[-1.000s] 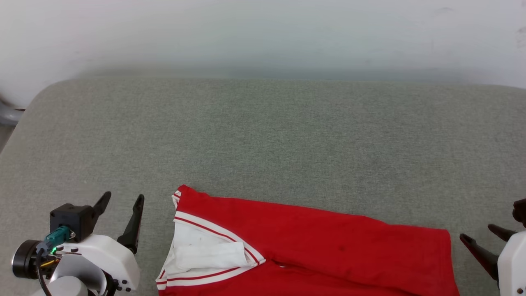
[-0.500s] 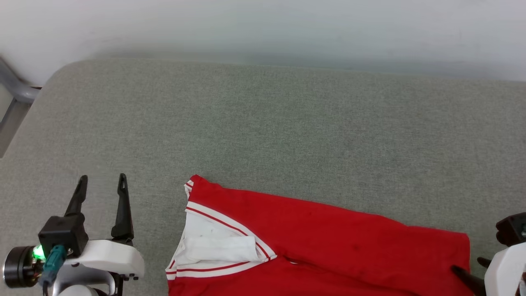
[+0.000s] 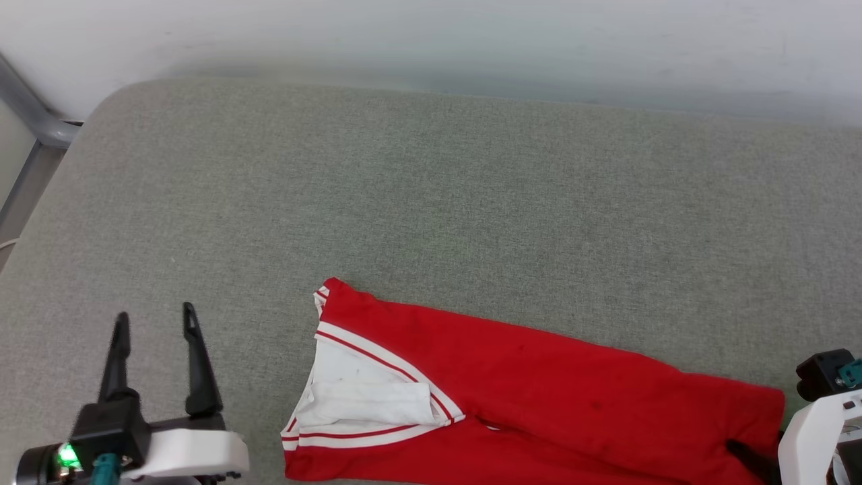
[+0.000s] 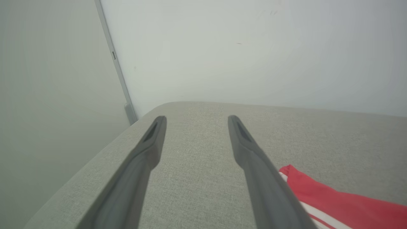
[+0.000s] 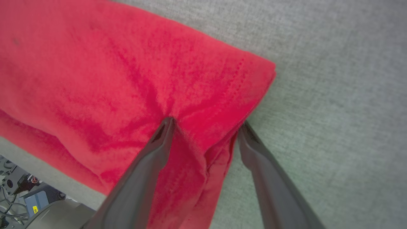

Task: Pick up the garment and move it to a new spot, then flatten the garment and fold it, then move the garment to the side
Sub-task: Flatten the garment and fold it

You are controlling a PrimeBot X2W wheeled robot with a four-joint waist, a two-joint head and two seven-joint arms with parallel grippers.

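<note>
The garment (image 3: pixel 572 397) lies folded into a long red band near the front of the grey padded surface (image 3: pixel 431 202), its white collar and striped trim at the left end. My left gripper (image 3: pixel 155 313) stands open to the left of that end, apart from the cloth. In the left wrist view, the left gripper (image 4: pixel 196 118) holds nothing, and the garment (image 4: pixel 334 200) shows at lower right. My right gripper (image 5: pixel 206 124) is open astride the right end of the garment (image 5: pixel 127 63): one finger presses on the red cloth, the other sits at its edge. In the head view, one dark right finger (image 3: pixel 747 451) rests on that corner.
A white wall (image 3: pixel 431 40) rises behind the surface. A grey metal bar (image 3: pixel 34 114) stands off its rounded back-left corner. In the right wrist view, the surface's front edge runs near the garment, with equipment (image 5: pixel 28 197) below it.
The head camera has shifted. My left gripper has turned to point straight up the view. My right gripper has come in from the right onto the garment's right end.
</note>
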